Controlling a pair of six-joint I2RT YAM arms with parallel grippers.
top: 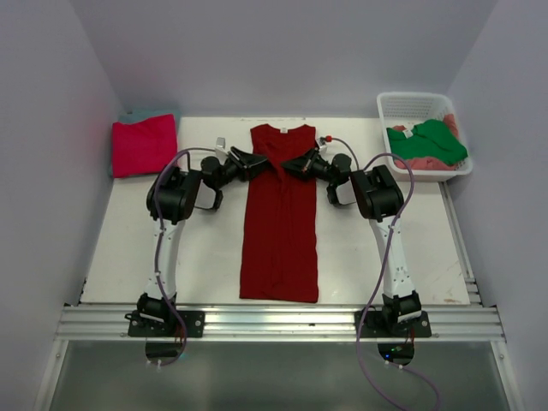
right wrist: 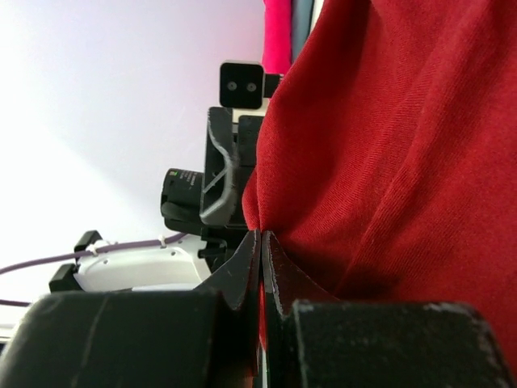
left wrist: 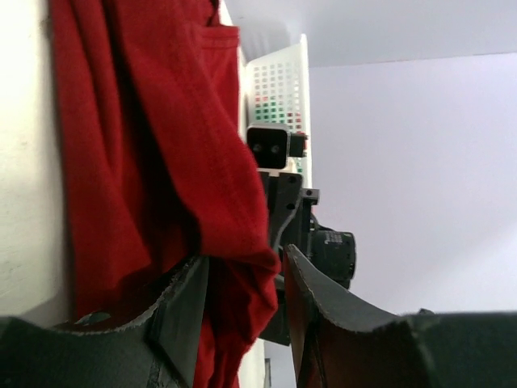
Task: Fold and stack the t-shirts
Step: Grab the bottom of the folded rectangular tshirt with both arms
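Note:
A dark red t-shirt (top: 278, 223) lies folded lengthwise into a long strip down the middle of the table, collar at the far end. My left gripper (top: 257, 160) is at its upper left edge. In the left wrist view its jaws (left wrist: 245, 257) stand open, with a hanging fold of the red cloth (left wrist: 161, 121) loose between them and a gap at the right finger. My right gripper (top: 291, 165) is at the middle of its upper part, shut on a pinch of the same shirt (right wrist: 262, 234). A folded magenta-pink t-shirt (top: 144, 145) rests on a teal one (top: 150, 112) at the back left.
A white lattice basket (top: 411, 97) at the back right holds a green t-shirt (top: 428, 141) over a salmon-pink one (top: 437, 161). White walls close in the table on three sides. A metal rail (top: 274, 321) runs along the near edge by the arm bases.

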